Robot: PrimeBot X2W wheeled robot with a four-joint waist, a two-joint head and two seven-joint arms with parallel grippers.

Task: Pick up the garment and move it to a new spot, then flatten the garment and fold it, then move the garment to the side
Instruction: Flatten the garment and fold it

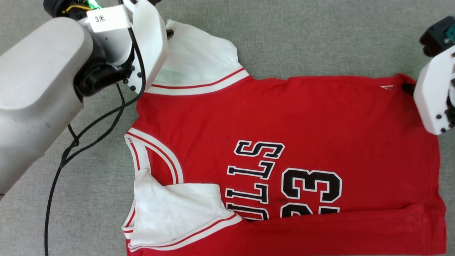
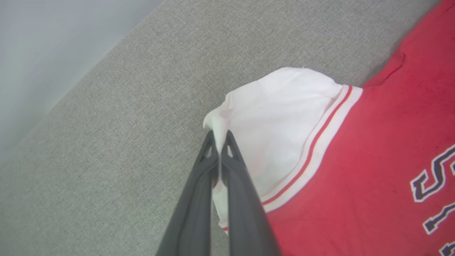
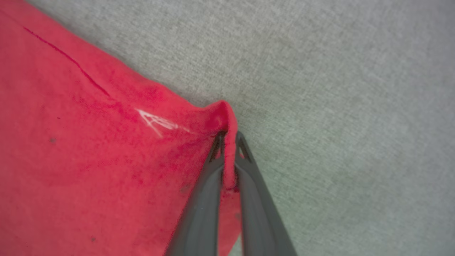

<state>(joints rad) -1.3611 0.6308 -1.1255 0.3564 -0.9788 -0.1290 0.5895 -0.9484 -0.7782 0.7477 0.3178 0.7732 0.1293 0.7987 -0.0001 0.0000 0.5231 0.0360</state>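
While the garment (image 1: 284,117) is lying spread on the grey surface (image 1: 320,35), the left gripper (image 2: 220,136) is pinching its far-left sleeve (image 2: 280,113) and the right gripper (image 3: 229,138) its far-right hem corner (image 3: 222,112); uneven pulling is risking one thin pinch slipping.

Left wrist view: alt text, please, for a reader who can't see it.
The left gripper, jaws shut, pinches the edge of the garment's white sleeve. The red body lies on a grey fabric surface.
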